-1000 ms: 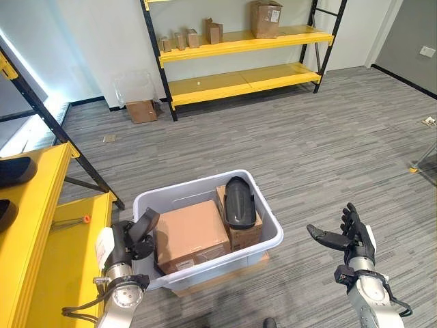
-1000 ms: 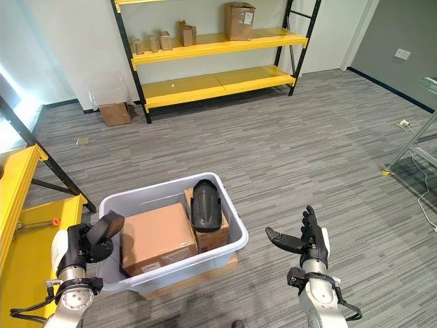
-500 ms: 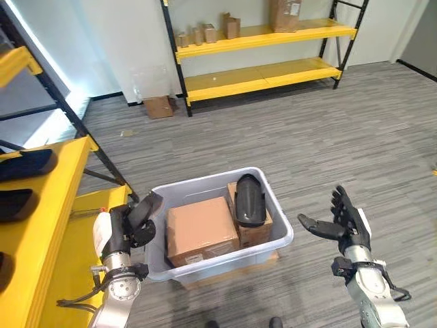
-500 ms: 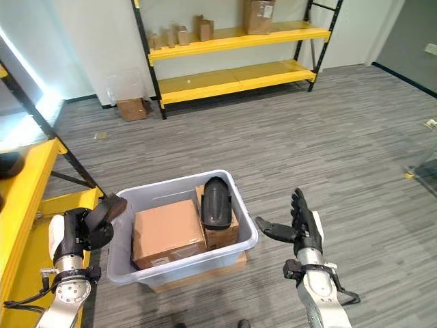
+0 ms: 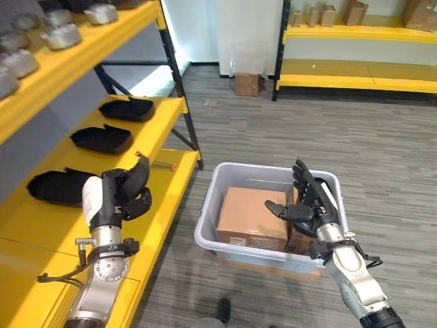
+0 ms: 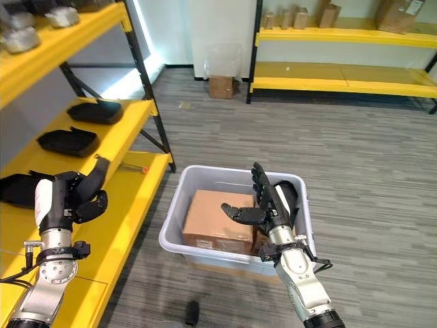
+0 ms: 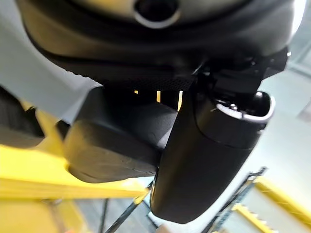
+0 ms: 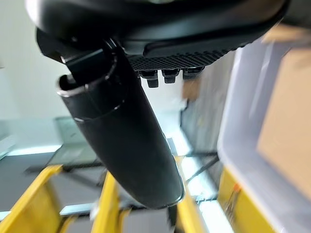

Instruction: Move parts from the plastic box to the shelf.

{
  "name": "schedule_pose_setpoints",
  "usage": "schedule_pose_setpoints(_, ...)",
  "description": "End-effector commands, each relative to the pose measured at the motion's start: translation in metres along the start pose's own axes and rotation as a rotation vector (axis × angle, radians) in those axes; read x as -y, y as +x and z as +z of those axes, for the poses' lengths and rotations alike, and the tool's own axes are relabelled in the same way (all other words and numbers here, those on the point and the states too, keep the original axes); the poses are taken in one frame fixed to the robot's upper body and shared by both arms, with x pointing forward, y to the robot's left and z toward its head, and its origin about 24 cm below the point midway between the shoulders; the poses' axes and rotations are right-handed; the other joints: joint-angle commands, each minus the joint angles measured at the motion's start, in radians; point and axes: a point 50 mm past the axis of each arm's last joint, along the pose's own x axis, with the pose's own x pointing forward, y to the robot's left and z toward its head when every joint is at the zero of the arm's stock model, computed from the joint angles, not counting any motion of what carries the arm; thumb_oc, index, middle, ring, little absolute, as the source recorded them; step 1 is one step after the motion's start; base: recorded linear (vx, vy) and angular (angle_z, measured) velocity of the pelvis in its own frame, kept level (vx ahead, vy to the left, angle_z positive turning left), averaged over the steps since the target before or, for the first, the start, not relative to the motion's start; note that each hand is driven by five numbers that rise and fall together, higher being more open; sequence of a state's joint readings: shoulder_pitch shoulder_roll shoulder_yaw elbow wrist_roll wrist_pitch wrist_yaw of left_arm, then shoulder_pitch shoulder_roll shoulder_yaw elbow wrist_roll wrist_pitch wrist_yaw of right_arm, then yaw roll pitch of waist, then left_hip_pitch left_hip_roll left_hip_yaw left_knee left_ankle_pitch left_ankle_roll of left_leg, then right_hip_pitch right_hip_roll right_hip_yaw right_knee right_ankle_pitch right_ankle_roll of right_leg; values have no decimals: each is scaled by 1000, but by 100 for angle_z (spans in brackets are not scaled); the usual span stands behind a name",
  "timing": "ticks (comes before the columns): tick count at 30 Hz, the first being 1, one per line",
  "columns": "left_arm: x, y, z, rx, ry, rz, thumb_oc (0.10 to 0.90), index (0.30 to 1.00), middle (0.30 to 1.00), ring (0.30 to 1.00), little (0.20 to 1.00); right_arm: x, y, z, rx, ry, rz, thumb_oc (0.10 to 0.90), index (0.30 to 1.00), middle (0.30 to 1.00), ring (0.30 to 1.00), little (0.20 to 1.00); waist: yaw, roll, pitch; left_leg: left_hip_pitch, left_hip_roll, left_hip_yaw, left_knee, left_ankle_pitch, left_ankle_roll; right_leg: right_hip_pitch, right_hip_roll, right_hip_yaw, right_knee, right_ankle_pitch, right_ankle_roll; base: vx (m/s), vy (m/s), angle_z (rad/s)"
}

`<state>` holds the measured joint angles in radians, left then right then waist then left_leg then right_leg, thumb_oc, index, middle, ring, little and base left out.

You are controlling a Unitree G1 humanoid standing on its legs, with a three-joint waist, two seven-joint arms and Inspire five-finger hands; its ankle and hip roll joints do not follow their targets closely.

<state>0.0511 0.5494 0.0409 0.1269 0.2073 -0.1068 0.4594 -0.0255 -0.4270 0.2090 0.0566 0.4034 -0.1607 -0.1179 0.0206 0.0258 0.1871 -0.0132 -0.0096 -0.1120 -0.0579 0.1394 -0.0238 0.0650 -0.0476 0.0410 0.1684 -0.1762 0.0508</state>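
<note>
A cardboard box (image 5: pixel 249 217) and a dark part (image 6: pixel 287 199) were seen inside the plastic box (image 5: pixel 212 222) beside the yellow shelf (image 5: pixel 147 123). The right hand (image 5: pixel 311 205) was held over it, fingers spread, empty. The left hand (image 5: pixel 126 195) was curled around another dark part, above the shelf.

Grey striped carpet (image 5: pixel 382 147) covers the floor, running back to a pale wall (image 6: pixel 218 27) at the far side. Against that wall stands a yellow rack with black uprights (image 6: pixel 341 75), small cardboard boxes (image 6: pixel 297 17) sitting on its upper level, and left of it a clear plastic bin (image 6: pixel 224 60) stands over a brown carton (image 6: pixel 220 87) on the floor. Bright light (image 6: pixel 130 78) falls across the floor at the far left.
</note>
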Motion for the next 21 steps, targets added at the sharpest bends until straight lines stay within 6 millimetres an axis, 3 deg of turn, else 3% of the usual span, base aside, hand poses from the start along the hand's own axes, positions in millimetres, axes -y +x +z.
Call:
schedule_pose_setpoints(1,-22,29,53,277,-52,127,400,300,300,300,300,0,12,53,267,21,22,900,1000,1000,1000,1000,-36,-3,-56,-47,32,-33,-29,-38,-26,73,55,24,-85,70,-18,33,26,-3)
schedule_pose_setpoints(12,-26,29,67,365,-43,153,400,300,300,300,300,2,10,47,240,31,33,900,1000,1000,1000,1000,-40,-4,-58,-49,30,-45,-29,-38,-24,65,59,33,-71,58,-24,-8,-11,-1)
schedule_pose_setpoints(21,-38,21,64,358,-71,203,400,300,300,300,300,-6,13,47,213,19,106,900,1000,1000,1000,1000,-15,7,-24,-77,48,-68,-29,-25,-42,67,65,17,-52,45,-39,-47,-80,6)
